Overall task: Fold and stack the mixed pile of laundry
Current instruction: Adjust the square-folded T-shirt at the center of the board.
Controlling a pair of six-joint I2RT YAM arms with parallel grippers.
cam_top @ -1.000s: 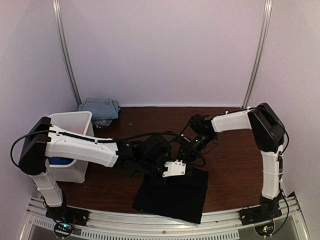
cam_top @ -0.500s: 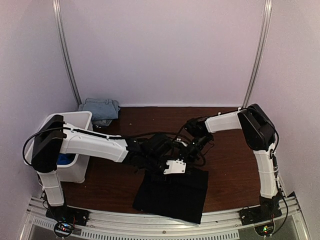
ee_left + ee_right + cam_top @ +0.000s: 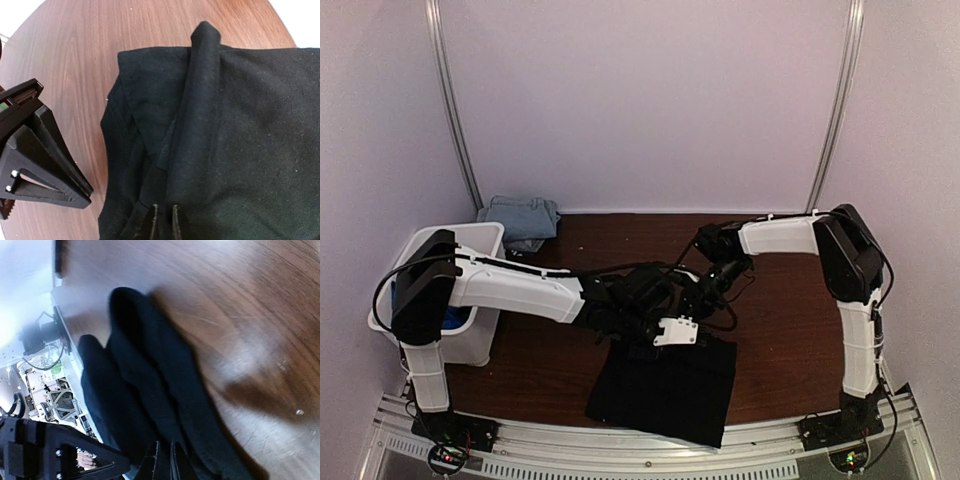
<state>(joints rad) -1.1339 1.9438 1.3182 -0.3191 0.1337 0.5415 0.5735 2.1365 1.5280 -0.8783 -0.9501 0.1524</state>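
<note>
Gripping the rucked far edge of the black cloth [image 3: 665,390] with left hand [image 3: 164,222], right hand [image 3: 162,460] narrow just off its edge, side by side at mid worktop [image 3: 780,300], the rest spread flat toward the near edge.

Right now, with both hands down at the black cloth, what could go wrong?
The left hand pinches the black cloth with the right hand close beside it, so they might collide. The left pinch sits on a bunched ridge; lifting may take only one layer and skew the fold.
</note>
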